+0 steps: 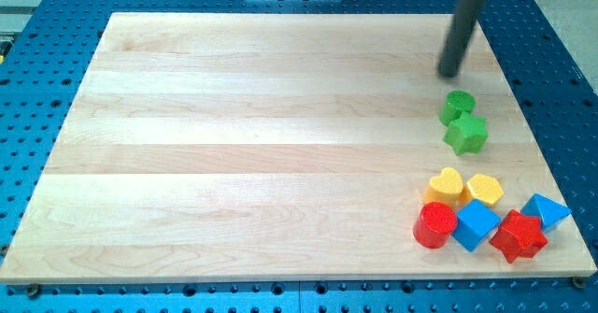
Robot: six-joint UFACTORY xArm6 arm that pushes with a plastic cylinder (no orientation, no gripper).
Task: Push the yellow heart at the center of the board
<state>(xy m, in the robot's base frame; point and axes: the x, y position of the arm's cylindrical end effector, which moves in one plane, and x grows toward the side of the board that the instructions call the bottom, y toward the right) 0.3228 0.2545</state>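
Note:
The yellow heart (447, 185) lies near the board's lower right, in a cluster of blocks. It touches a yellow hexagon (484, 189) on its right and a red cylinder (434, 225) just below it. My tip (450, 74) is at the upper right of the board, well above the heart. It stands just above a green cylinder (458, 105), apart from it.
A green star (466, 134) sits below the green cylinder. A blue cube (476, 224), a red star (518, 235) and a blue triangle (545, 210) fill out the lower-right cluster. The wooden board (243, 145) lies on a blue perforated table.

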